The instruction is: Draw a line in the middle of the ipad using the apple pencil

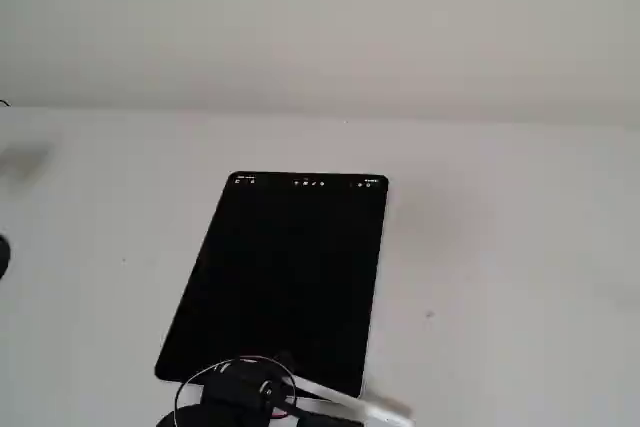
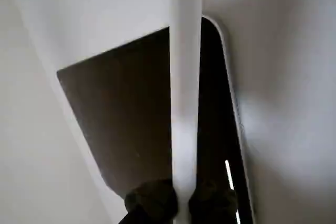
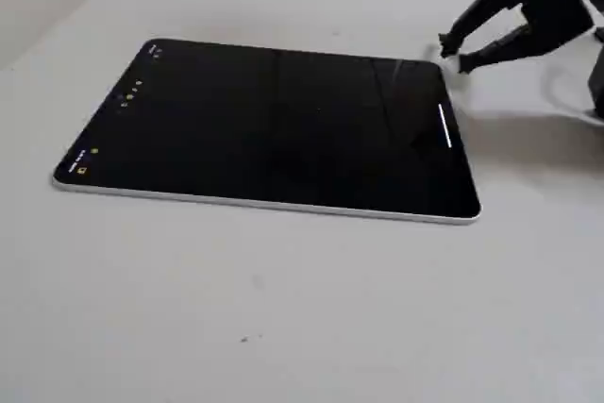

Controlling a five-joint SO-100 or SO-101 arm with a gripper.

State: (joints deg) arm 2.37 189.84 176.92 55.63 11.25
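Jaws of the black two-finger gripper (image 2: 181, 203) clamped on the white cylindrical stylus pencil (image 2: 185, 103), which in the wrist view runs up the frame over the flat black-screened tablet (image 3: 269, 125) lying on the pale grey table (image 3: 283, 309), gripper at the tablet's right-hand corner.

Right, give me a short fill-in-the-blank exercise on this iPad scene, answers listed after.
1. The iPad lies flat on a ____ table.
2. In the wrist view the gripper is shut on a white ____.
3. The iPad's screen is mostly ____ in colour.
4. On the screen near the iPad's edge closest to the gripper in a fixed view glows a short white ____.

Missing words: white; Apple Pencil; black; line.
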